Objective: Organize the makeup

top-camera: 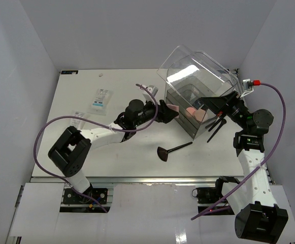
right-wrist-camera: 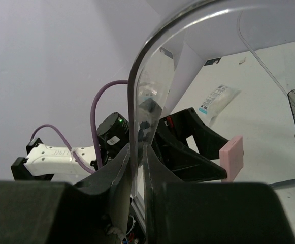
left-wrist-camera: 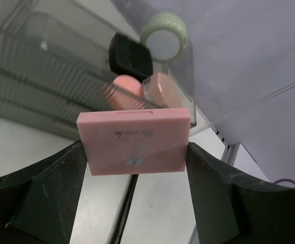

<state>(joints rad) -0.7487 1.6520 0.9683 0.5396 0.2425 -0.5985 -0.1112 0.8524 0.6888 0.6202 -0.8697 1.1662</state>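
While pinched by its side edges in the left tool [left-wrist-camera: 135,155], a flat pink square compact [left-wrist-camera: 134,140] with faint print is held just before the open front of the clear box [top-camera: 180,101] | right tool [right-wrist-camera: 137,162] is pressed shut on the rim of the raised lid [right-wrist-camera: 136,81] | fan brush [top-camera: 175,149] is seen near the front edge of the counter [top-camera: 127,91]

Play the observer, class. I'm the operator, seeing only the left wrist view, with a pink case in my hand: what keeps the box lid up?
Observer: The right hand is shut on the rim of the clear lid, propping it open.
Operator: Anything loose outside?
Observer: A black fan brush lies on the near side of the box.
Operator: More?
Observer: White printed packets lie far left.
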